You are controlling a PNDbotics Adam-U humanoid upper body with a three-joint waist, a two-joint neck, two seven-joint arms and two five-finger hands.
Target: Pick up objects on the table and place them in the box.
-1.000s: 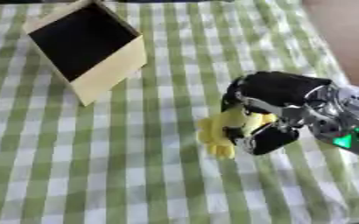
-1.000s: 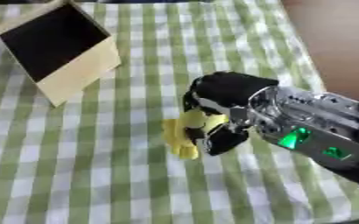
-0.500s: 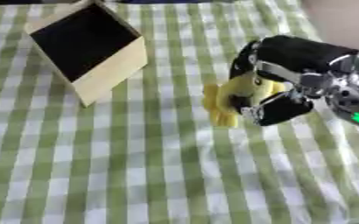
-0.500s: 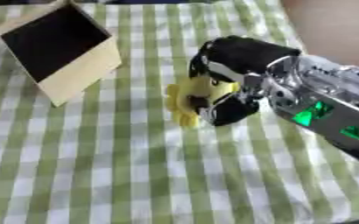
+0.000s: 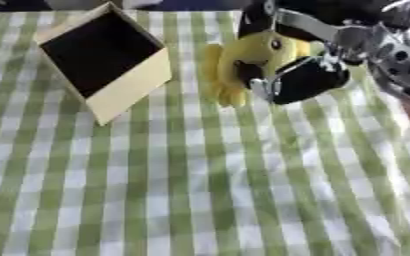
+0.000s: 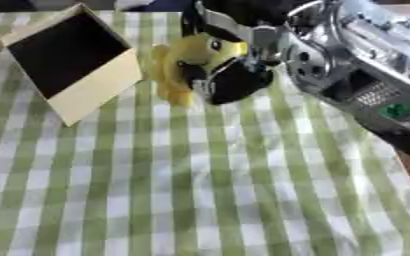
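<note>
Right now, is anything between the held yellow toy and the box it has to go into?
Nothing visible. The right robot hand holds the yellow toy to the right of the box, and only bare checked tablecloth shows in the gap between them. The box's dark opening looks unobstructed.

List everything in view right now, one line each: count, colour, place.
box: 1, cream outside and dark inside, upper left of the table, upright with its opening facing up.
toy: 1, yellow, soft-looking, upper centre, just right of the box, held in the right hand.
tablecloth: 1, green and white check, covers the whole table.
right hand: 1, black with silver joints, comes in from the upper right, fingers curled round the toy.
left hand: not in view.
</note>
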